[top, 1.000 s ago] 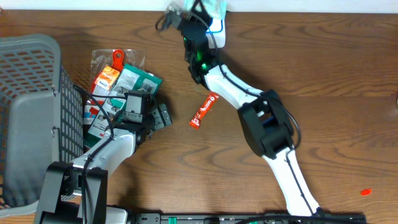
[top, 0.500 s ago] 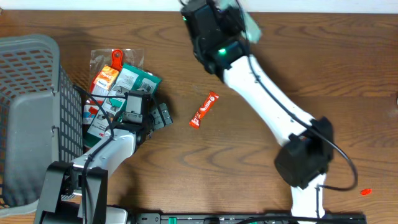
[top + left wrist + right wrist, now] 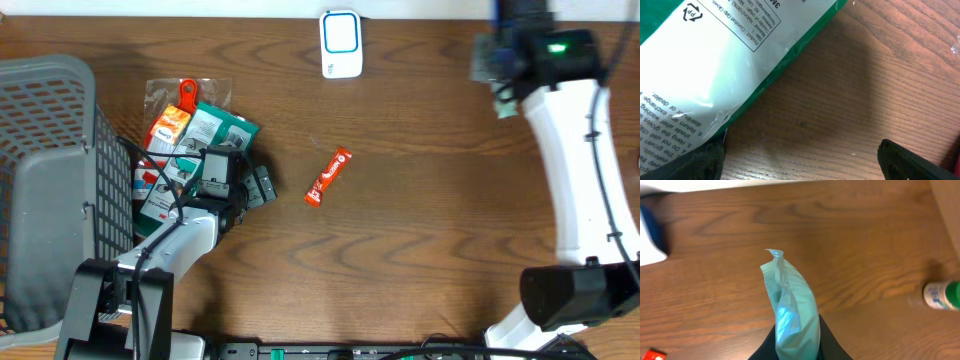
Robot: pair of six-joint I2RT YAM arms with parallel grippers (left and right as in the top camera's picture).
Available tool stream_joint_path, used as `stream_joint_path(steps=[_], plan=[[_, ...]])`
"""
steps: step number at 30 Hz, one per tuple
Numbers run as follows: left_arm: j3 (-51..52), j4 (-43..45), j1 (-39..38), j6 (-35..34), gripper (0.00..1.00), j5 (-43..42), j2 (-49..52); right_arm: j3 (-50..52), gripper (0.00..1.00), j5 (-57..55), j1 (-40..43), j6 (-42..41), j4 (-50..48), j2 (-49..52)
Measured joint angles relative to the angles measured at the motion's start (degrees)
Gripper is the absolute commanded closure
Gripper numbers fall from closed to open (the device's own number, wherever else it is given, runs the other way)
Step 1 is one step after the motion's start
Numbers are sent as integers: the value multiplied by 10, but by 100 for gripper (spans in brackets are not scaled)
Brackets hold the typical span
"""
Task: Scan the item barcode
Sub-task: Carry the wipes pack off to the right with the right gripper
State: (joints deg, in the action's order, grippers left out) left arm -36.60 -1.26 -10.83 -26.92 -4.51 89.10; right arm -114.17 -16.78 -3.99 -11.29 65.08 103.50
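The right gripper (image 3: pixel 797 342) is clamped on the pale green pouch (image 3: pixel 790 305) at the far right, well apart from the far-centre scanner (image 3: pixel 341 43), the left gripper (image 3: pixel 802 162) gaping over the packet pile (image 3: pixel 195 130): a carrying step, I judge, and next the pouch must be set down there on the right

packets (image 3: pixel 200 130) lie between basket (image 3: pixel 60 90) and snack bar (image 3: pixel 328 176).
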Motion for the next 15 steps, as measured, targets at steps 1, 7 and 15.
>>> stream_joint_path(steps=[1, 7, 15], plan=[[0, 0, 0, 0, 2, 0, 0, 0, 99, 18, 24, 2, -1, 1], [0, 0, 0, 0, 2, 0, 0, 0, 99, 42, 158, 25, -27, 3], [0, -2, 0, 0, 2, 0, 0, 0, 99, -42, 278, 33, -46, 24]])
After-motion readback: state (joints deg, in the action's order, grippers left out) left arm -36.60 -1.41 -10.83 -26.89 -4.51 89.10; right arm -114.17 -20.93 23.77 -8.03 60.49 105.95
